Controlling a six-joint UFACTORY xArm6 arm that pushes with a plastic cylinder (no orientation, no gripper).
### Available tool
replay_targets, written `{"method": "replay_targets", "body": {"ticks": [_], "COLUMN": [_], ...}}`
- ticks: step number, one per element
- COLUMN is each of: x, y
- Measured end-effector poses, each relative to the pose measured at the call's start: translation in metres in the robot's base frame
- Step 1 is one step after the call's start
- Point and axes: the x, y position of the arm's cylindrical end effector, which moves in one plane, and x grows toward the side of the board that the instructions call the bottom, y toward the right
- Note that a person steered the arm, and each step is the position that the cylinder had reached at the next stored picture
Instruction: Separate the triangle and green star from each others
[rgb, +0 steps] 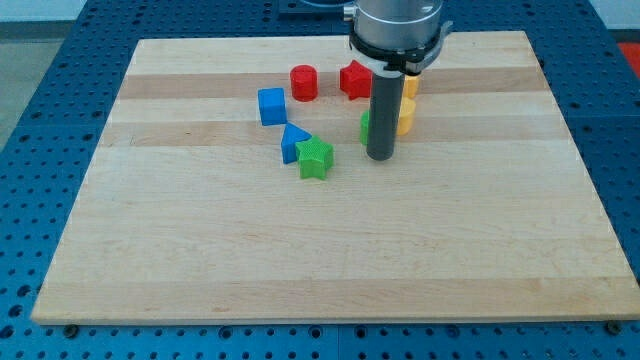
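Note:
The blue triangle (294, 143) lies left of the board's middle, touching the green star (315, 158), which sits just at its lower right. My tip (380, 157) stands on the board to the right of the star, a short gap away from it. The rod hides most of a green block (366, 125) just behind it.
A blue cube (271, 106) sits up-left of the triangle. A red cylinder (303, 82) and a red star (355, 79) lie near the view's top. Two yellow blocks (406, 117) sit right of the rod, partly hidden. The wooden board (200, 260) lies on a blue perforated table.

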Motion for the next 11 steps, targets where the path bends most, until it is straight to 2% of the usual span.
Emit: {"method": "replay_targets", "body": {"ticks": [1,3,5,7,9,11], "x": [-0.005,-0.009,-0.029,-0.029,-0.018,-0.013], "y": [-0.005,-0.061,-0.061,-0.064,-0.106,-0.101]}}
